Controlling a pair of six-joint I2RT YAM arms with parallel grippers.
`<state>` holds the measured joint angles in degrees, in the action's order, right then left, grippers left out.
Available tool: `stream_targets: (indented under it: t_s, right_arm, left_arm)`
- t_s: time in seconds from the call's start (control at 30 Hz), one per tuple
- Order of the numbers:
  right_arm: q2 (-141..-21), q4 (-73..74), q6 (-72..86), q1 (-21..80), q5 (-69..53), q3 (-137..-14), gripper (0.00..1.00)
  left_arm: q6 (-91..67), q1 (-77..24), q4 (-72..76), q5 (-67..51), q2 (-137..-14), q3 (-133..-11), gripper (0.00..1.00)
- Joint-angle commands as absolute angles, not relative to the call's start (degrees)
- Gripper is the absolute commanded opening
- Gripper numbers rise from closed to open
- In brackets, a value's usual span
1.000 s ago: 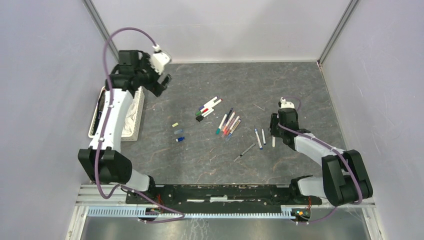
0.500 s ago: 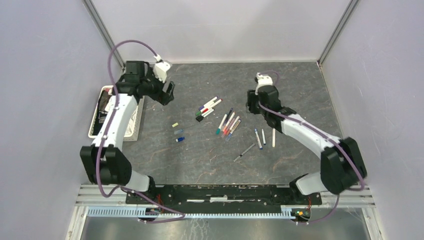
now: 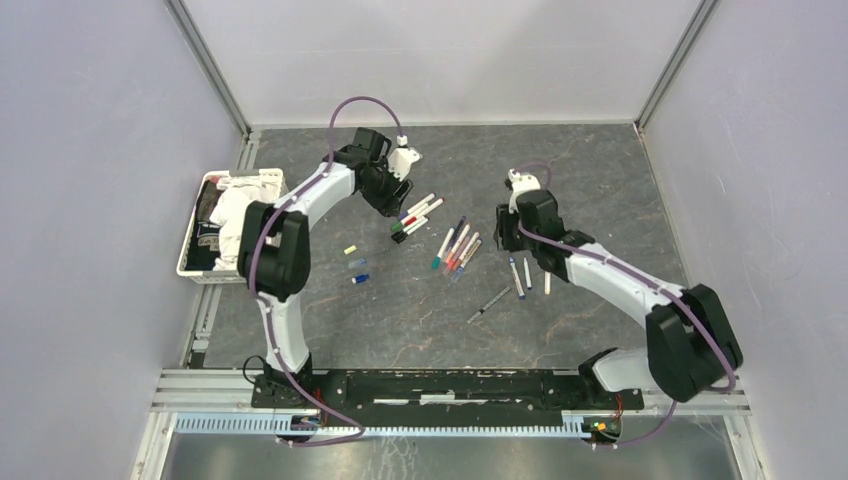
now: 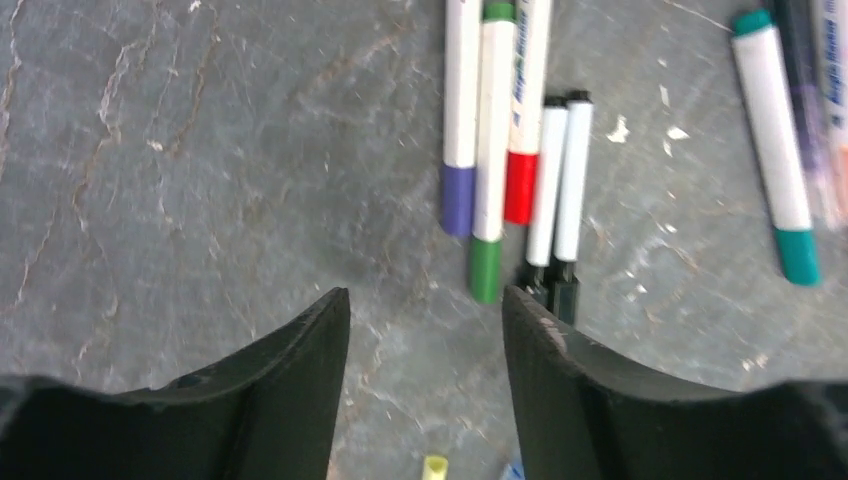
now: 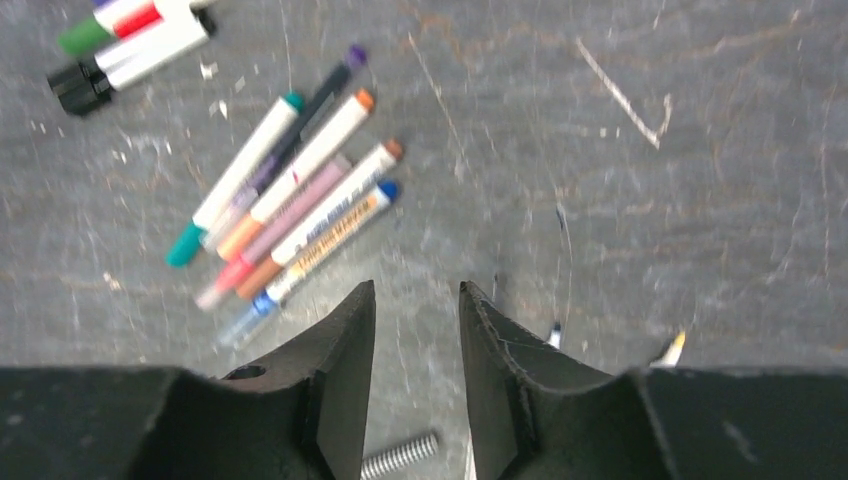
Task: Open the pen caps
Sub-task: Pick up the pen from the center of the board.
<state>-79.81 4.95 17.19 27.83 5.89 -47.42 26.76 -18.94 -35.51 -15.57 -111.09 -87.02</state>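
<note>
Jaws of the left gripper [image 4: 425, 300] stand apart with nothing between them, low over the dark, stone-patterned table [image 4: 180, 150]. Just ahead of its fingertips lies a tight row of five pens [image 4: 510, 120], side by side. One has a purple cap [image 4: 457, 200], one a green cap [image 4: 485, 270] and one a red cap [image 4: 520, 188]. The other two are thinner white barrels whose black caps [image 4: 555, 285] sit just beside the gripper's right-hand finger. All five caps are on. A teal-capped pen [image 4: 775, 150] lies apart to the right, and a loose yellow cap [image 4: 435, 467] shows at the lower edge of the left wrist view. The right gripper [image 5: 415, 295] also has its jaws apart, by a narrower gap, and grips nothing. A fan of pens [image 5: 300, 200] with teal, purple, orange and blue ends lies ahead of it and to its left, and none of them touches the fingers. The ribbed end of a grey pen lies on the table below the gap. From above, the yellow cap heads a short line with a grey cap [image 3: 357, 263] and a blue cap [image 3: 360, 279], all three loose on the table nearer the arm bases. Three separate pens [image 3: 527, 272] lie beside the right arm. A white basket [image 3: 190, 255] holding cloth stands at the table's left edge.
</note>
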Motion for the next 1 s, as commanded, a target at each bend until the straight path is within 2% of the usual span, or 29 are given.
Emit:
stream_targets:
  t_s: [0.0, 0.1, 0.23, 0.33, 0.7, 0.97]
  right_arm:
    - [-73.08, 5.62, 16.97, 27.71, 3.14, -42.07, 0.4]
    - [-70.42, 5.71, 17.34, 27.73, 2.71, -39.68, 0.33]
    - [-69.35, 6.39, 17.9, 27.74, 1.9, -39.46, 0.29]
    - [-68.73, 6.16, 18.99, 27.7, 3.47, -39.31, 0.21]
    - [-68.87, 6.66, 19.75, 27.76, 3.12, -40.87, 0.2]
    - [-69.35, 6.45, 19.91, 27.78, 2.13, -39.8, 0.19]
  left_arm:
    - [27.08, -19.58, -33.47, -13.44, -117.21, -94.58, 0.61]
    - [27.91, -20.28, -33.17, -13.58, -119.85, -96.51, 0.6]
    - [28.68, -21.08, -31.72, -13.97, -121.43, -96.41, 0.62]
    - [28.7, -21.5, -31.41, -14.8, -122.73, -96.69, 0.62]
    - [29.83, -22.1, -30.1, -15.2, -123.75, -94.81, 0.6]
    - [32.48, -21.52, -35.64, -23.57, -119.98, -97.78, 0.61]
